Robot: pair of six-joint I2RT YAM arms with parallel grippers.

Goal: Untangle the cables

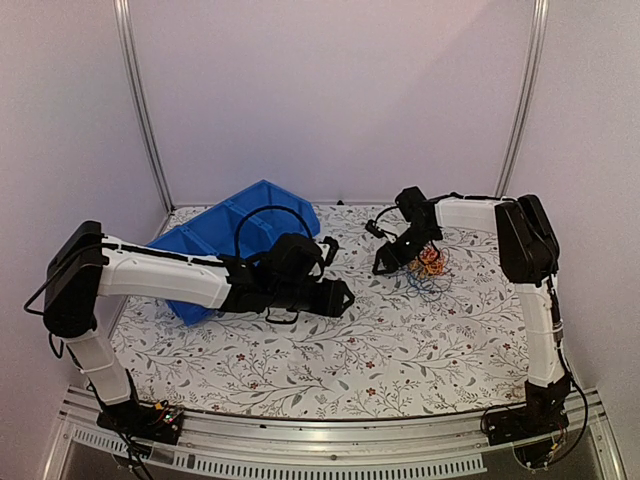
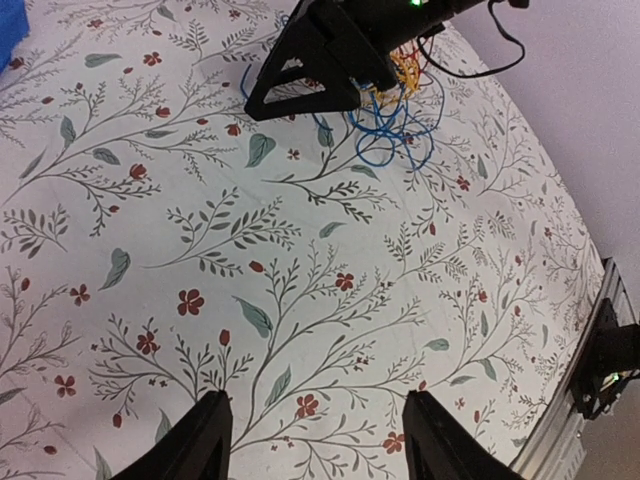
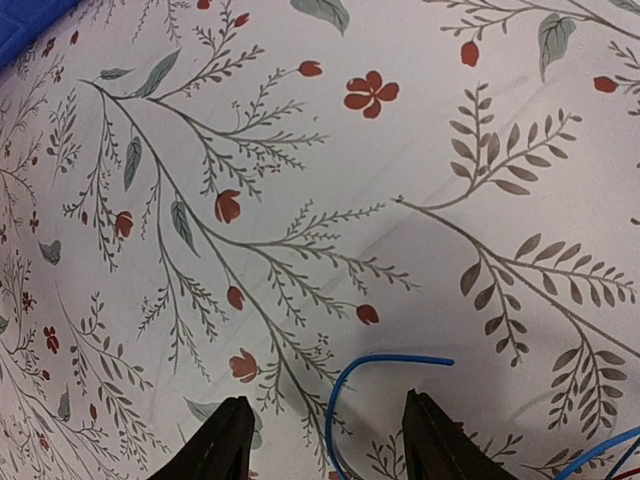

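**Ana:** What is the left gripper [image 1: 338, 297] doing?

**Me:** On my screen it hangs above the middle of the surface [image 1: 300, 370]. Its jaws are partly open, with nothing between them and nothing touched. Behind its arm, the blue bin [image 1: 215, 240] lies tipped near the far left corner.

**Ana:** And the right gripper [image 3: 330, 445]?

**Me:** It is low over the surface with its jaws parted. A blue cable [image 3: 385, 359] curves in between its fingers [image 3: 225, 440], but I see no pinch on it. I can't tell if it touches them.

**Ana:** Where are the cables [image 1: 430, 265]?

**Me:** They sit in one tangle of red, orange-yellow and blue. It lies right of centre toward the far edge, just beside that gripper.
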